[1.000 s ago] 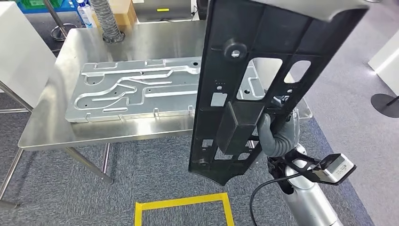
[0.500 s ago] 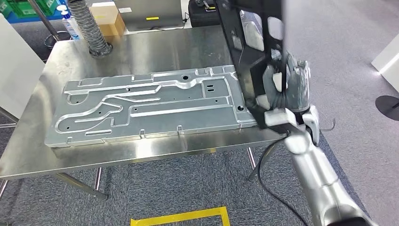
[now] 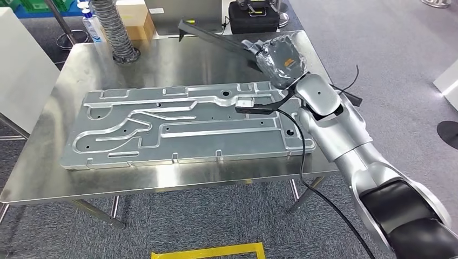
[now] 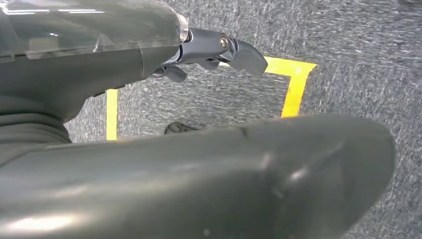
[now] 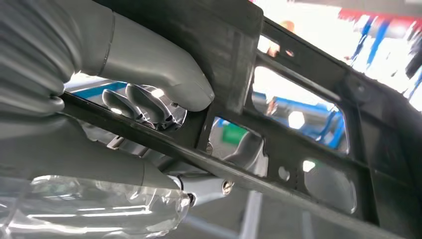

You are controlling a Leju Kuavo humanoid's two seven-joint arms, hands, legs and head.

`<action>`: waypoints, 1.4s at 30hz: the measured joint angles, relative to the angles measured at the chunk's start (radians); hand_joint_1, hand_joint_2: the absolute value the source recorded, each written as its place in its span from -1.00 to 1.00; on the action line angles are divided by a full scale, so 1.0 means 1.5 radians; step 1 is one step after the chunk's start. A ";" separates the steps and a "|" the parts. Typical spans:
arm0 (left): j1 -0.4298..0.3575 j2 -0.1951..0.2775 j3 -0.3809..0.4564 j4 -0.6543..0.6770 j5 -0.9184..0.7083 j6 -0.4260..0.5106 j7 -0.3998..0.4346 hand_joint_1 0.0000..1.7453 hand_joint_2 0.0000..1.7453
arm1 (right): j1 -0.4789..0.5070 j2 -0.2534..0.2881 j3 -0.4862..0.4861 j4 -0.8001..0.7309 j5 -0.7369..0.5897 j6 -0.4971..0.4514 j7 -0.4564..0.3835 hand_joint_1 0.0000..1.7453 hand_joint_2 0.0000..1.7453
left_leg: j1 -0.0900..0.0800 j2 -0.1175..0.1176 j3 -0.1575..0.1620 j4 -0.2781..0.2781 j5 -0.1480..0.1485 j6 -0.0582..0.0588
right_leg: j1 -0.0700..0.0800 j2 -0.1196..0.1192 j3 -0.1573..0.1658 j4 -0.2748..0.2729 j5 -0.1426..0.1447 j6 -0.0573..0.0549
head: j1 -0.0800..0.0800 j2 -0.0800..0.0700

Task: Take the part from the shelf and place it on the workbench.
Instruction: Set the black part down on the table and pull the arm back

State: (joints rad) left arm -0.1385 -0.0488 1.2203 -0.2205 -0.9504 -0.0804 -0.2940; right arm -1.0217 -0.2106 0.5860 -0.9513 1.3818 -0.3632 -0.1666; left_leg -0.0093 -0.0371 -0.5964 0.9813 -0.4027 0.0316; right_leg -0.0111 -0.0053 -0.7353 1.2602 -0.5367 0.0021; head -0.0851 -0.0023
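The part [image 3: 216, 38] is a long black plastic frame with cut-outs. In the head view it is edge-on, lying almost level above the far right of the steel workbench [image 3: 162, 59]. My right hand [image 3: 278, 56] grips it near its middle, arm stretched out over the table. The right wrist view shows the thumb [image 5: 159, 69] pressed on a rib of the part [image 5: 298, 64] with the fingers [image 5: 144, 102] curled behind it. My left hand [image 4: 219, 47] hangs over the carpet with its fingers apart and nothing in them.
A large embossed metal plate [image 3: 178, 127] lies on the workbench. At the back stand a corrugated hose [image 3: 116, 29], a cardboard box [image 3: 135, 16], a spray bottle [image 3: 92, 24] and a black case [image 3: 254, 16]. Yellow tape [image 3: 208, 251] marks the floor in front.
The part has swung from upright close to the camera down to almost level over the workbench's far right. My right arm has reached forward with it. The camera view has shifted too.
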 joint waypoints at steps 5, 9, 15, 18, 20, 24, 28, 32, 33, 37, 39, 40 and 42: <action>-0.005 -0.009 0.000 0.000 0.001 -0.003 -0.001 -1.00 -1.00 | -0.019 0.006 0.061 0.120 -0.026 0.047 -0.020 1.00 1.00 | 0.010 -0.024 0.001 0.022 -0.019 -0.010 | -0.005 -0.004 0.040 -0.101 0.081 0.008 | 0.000 0.000; -0.003 -0.013 0.000 0.000 -0.001 -0.004 -0.002 -1.00 -1.00 | -0.025 0.014 0.084 0.190 -0.039 0.060 -0.018 1.00 1.00 | 0.011 -0.034 -0.012 0.029 -0.025 -0.023 | -0.001 -0.010 0.062 -0.147 0.074 0.001 | 0.000 0.000; -0.008 -0.015 -0.004 0.001 -0.008 -0.006 -0.002 -1.00 -1.00 | -0.014 -0.003 0.110 0.241 -0.028 0.035 -0.030 1.00 1.00 | 0.011 0.010 -0.094 0.192 -0.100 -0.038 | 0.003 -0.034 0.080 -0.157 0.067 -0.016 | 0.000 0.000; -0.009 -0.015 -0.010 0.001 -0.014 -0.006 -0.002 -1.00 -1.00 | 0.004 -0.019 0.129 0.250 -0.014 0.005 -0.052 1.00 1.00 | 0.011 0.013 -0.106 0.187 -0.070 -0.038 | 0.005 -0.042 0.087 -0.157 0.061 -0.014 | 0.000 0.000; -0.010 -0.015 -0.013 0.001 -0.017 -0.004 -0.003 -1.00 -1.00 | 0.012 -0.023 0.141 0.252 -0.008 -0.021 -0.060 1.00 1.00 | 0.011 0.007 -0.064 0.091 -0.020 -0.035 | 0.006 -0.043 0.091 -0.156 0.057 -0.010 | 0.000 0.000; -0.012 -0.016 -0.016 0.001 -0.022 0.000 -0.014 -1.00 -1.00 | 0.025 -0.025 0.164 0.252 -0.006 -0.058 -0.075 1.00 1.00 | 0.004 0.000 -0.038 0.027 0.002 -0.018 | 0.007 -0.043 0.097 -0.158 0.053 0.005 | 0.000 0.000; -0.013 -0.018 -0.023 0.000 -0.023 0.002 -0.029 -1.00 -1.00 | 0.042 -0.024 0.197 0.245 -0.020 -0.085 -0.091 1.00 1.00 | 0.008 -0.007 -0.026 0.017 0.009 -0.002 | -0.001 -0.022 0.072 -0.096 0.011 0.013 | 0.000 0.000; -0.014 -0.018 -0.028 0.001 -0.025 0.004 -0.039 -1.00 -1.00 | 0.063 -0.016 0.232 0.236 -0.054 -0.102 -0.107 1.00 1.00 | 0.006 -0.014 -0.023 0.019 0.006 0.001 | -0.004 -0.006 0.012 0.033 -0.026 0.015 | 0.000 0.000; -0.013 -0.019 -0.029 0.001 -0.025 0.005 -0.042 -1.00 -1.00 | 0.065 -0.015 0.242 0.231 -0.067 -0.107 -0.113 1.00 1.00 | 0.006 -0.015 -0.022 0.020 0.005 0.001 | -0.004 -0.006 0.021 0.011 -0.008 0.014 | 0.000 0.000; -0.011 -0.021 -0.031 0.001 -0.028 0.005 -0.049 -1.00 0.50 | 0.068 -0.015 0.294 0.206 -0.114 -0.113 -0.124 -0.50 -0.50 | 0.003 -0.015 -0.021 0.026 -0.002 -0.008 | 0.003 -0.023 0.095 -0.142 0.054 0.004 | 0.000 0.000; -0.010 -0.021 -0.032 0.001 -0.029 0.006 -0.049 -1.00 1.00 | 0.072 -0.014 0.317 0.196 -0.132 -0.112 -0.127 -1.00 -1.00 | 0.001 -0.013 -0.022 0.024 -0.001 -0.014 | 0.007 -0.025 0.100 -0.156 0.051 0.000 | 0.000 0.000; -0.010 -0.021 -0.032 0.001 -0.029 0.007 -0.048 -1.00 1.00 | 0.075 -0.014 0.325 0.193 -0.139 -0.110 -0.128 -1.00 -1.00 | 0.002 -0.013 -0.022 0.024 -0.001 -0.017 | 0.005 -0.025 0.101 -0.159 0.053 -0.002 | 0.000 0.000; -0.010 -0.022 -0.033 0.001 -0.029 0.010 -0.046 -1.00 1.00 | 0.082 -0.014 0.339 0.189 -0.150 -0.109 -0.129 -1.00 -1.00 | 0.001 -0.007 -0.030 0.048 -0.020 -0.026 | 0.002 -0.030 0.105 -0.166 0.057 -0.010 | 0.000 0.000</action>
State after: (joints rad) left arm -0.1540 -0.0813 1.1703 -0.2197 -0.9943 -0.0659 -0.3623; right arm -0.8992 -0.2321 1.0939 -0.6685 1.1571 -0.5260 -0.3606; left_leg -0.0071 -0.0471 -0.6418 1.0537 -0.4326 -0.0069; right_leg -0.0084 -0.0498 -0.5774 1.0107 -0.4516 -0.0126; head -0.0851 -0.0023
